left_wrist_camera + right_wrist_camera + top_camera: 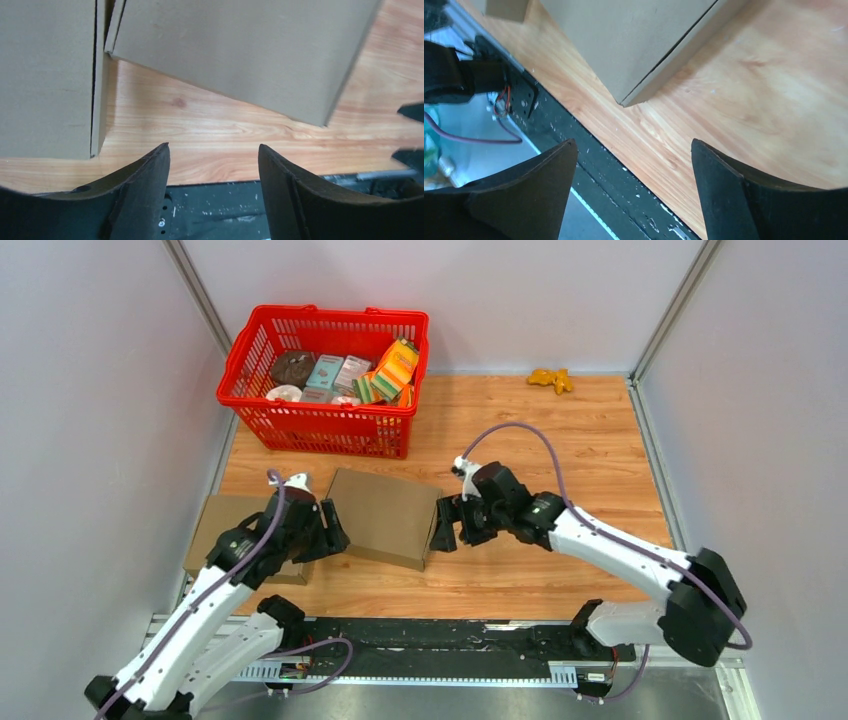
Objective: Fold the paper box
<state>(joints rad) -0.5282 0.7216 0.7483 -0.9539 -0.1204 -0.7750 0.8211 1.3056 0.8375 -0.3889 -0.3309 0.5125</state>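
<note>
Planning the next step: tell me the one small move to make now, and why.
The left hand and right hand stand open at the two ends of the box, gripping nothing, and it looks folded shut. So probably pull both hands straight back, clear of it.

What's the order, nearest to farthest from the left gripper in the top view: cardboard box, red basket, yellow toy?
From the left gripper:
1. cardboard box, just to its right.
2. red basket, behind it at the back.
3. yellow toy, far back right.
</note>
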